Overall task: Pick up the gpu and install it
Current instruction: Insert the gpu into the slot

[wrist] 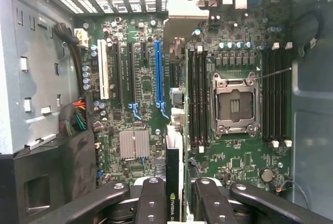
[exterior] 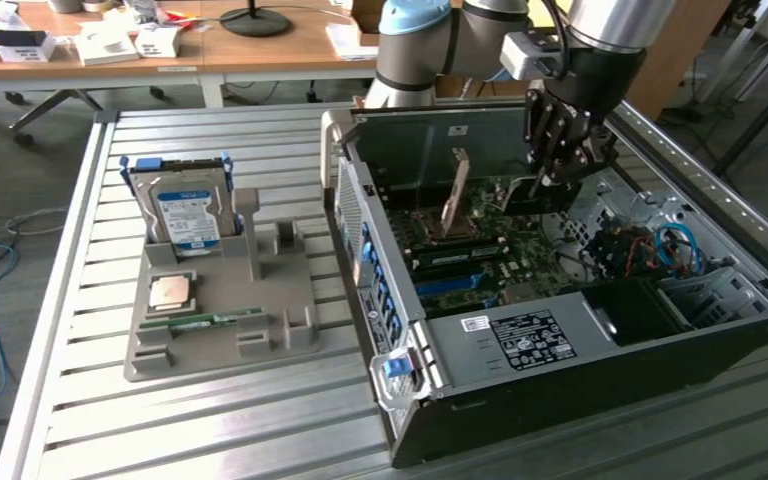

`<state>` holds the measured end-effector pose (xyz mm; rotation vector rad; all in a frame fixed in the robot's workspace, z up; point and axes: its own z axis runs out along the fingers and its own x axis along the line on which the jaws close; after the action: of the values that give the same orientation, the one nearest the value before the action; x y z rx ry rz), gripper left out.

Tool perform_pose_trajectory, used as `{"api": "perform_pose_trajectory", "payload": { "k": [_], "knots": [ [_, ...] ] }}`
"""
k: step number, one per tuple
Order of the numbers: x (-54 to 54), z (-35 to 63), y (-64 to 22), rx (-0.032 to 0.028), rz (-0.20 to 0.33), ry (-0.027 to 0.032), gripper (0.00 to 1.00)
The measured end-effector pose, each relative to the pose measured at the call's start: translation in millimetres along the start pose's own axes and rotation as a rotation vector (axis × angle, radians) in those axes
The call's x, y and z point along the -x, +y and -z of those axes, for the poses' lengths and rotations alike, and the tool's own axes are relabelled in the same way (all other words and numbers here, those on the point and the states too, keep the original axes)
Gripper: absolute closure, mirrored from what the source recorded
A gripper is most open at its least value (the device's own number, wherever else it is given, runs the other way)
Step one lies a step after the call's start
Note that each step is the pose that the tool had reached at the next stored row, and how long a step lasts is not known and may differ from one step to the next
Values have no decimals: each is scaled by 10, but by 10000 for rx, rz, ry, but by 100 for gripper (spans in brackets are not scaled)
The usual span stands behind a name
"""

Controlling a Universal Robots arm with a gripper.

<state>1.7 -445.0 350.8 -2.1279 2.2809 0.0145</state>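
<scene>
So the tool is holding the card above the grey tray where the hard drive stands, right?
No: the tool holds the gpu inside the open case, as the exterior view shows. The hard drive does stand on the tray.

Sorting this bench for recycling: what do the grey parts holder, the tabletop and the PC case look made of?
Grey parts holder: probably plastic, matte, uniform grey with blocky moulded slots.
Tabletop: likely aluminium, silvery ribbed slats with dull sheen.
PC case: seemingly painted sheet metal, thin black folded walls.

One gpu (wrist: 173, 182), one hard drive (exterior: 187, 215), one memory stick (exterior: 204, 321), one computer case (exterior: 598, 400).
</scene>
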Motion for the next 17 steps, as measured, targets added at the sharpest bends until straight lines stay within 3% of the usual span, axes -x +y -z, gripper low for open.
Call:
{"api": "perform_pose_trajectory", "payload": {
  "k": [4, 8, 17],
  "knots": [
    [-2, -1, 22, -2, 3, -5, 74],
    [-4, -14, 47, -5, 9, -91, 74],
    [-5, -17, 57, -5, 31, -94, 74]
  ]
}}
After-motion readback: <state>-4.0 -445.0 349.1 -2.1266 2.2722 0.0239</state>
